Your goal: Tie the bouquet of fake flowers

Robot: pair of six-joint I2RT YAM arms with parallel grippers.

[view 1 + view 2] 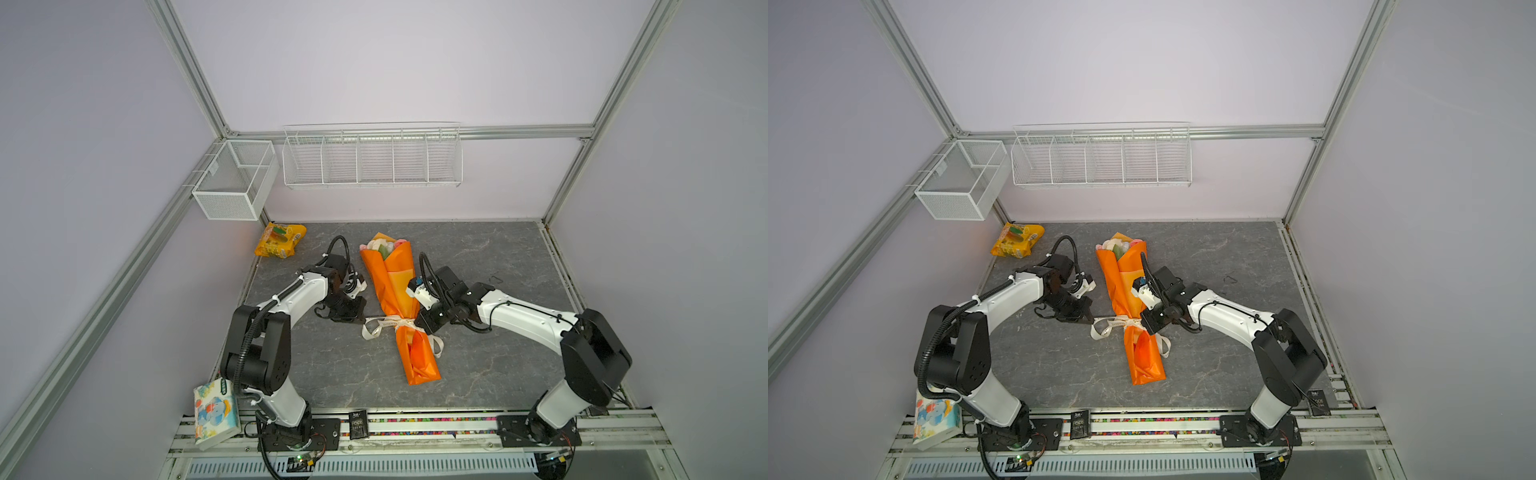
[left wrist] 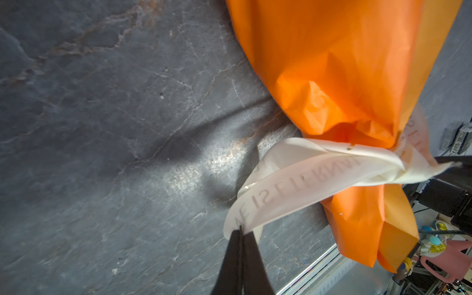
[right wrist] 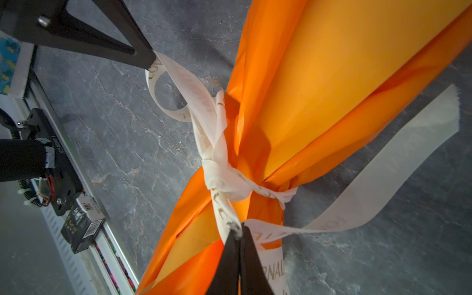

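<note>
Now the cinching step: the orange-paper-wrapped bouquet of fake flowers [image 1: 388, 278] lies in the middle of the grey stone-look bench [image 1: 498, 365], with a cream printed ribbon [image 3: 217, 176] knotted at its waist. The left gripper [image 2: 240, 231] pinches one ribbon strand and the right gripper [image 3: 238, 228] another. The next move probably calls for an even outward pull.

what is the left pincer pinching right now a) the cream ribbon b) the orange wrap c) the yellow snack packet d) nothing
a: in the left wrist view the left pincer is shut on a loop of the cream ribbon that goes round the bouquet of fake flowers.
</note>
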